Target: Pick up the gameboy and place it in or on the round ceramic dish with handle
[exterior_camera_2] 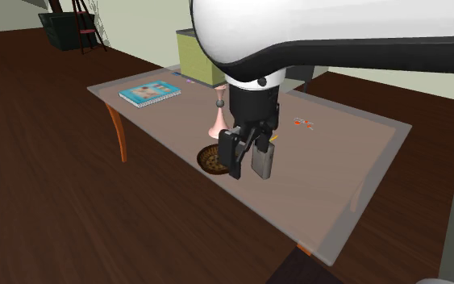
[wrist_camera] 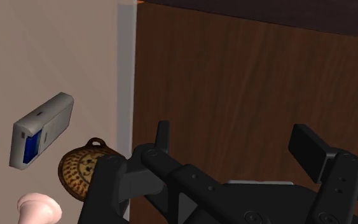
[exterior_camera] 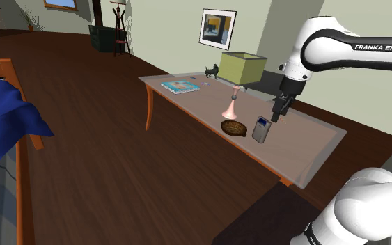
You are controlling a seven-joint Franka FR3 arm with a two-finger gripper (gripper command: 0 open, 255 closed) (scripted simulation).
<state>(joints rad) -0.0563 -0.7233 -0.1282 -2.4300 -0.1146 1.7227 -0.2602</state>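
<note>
The black gripper [exterior_camera: 277,115] hangs over the table [exterior_camera: 306,143]. Its two fingers [wrist_camera: 163,132] are apart, and there is nothing between them. The grey gameboy [exterior_camera: 260,129] is on the table, down below the gripper and a bit off to one side. They are near each other but not touching. From the shoulder view, the gameboy seems to stand up on its end. The round brown dish [exterior_camera: 234,128] with a little handle sits just beside the gameboy, on the side nearer the gripper. A pink lamp foot [exterior_camera: 230,106] stands close behind the dish.

I think the job right now is to get the fingers around the gameboy. Looking along the hand, the gap between the fingers points at the dark floor [wrist_camera: 234,70], not at the toy. So the gripper should slide sideways first, until the gameboy sits right in the middle of the gap. Then it can go down slowly, with the fingers kept wide. It should squeeze the two flat sides. If it bumps the top, the gameboy could tip over onto the dish.
</note>
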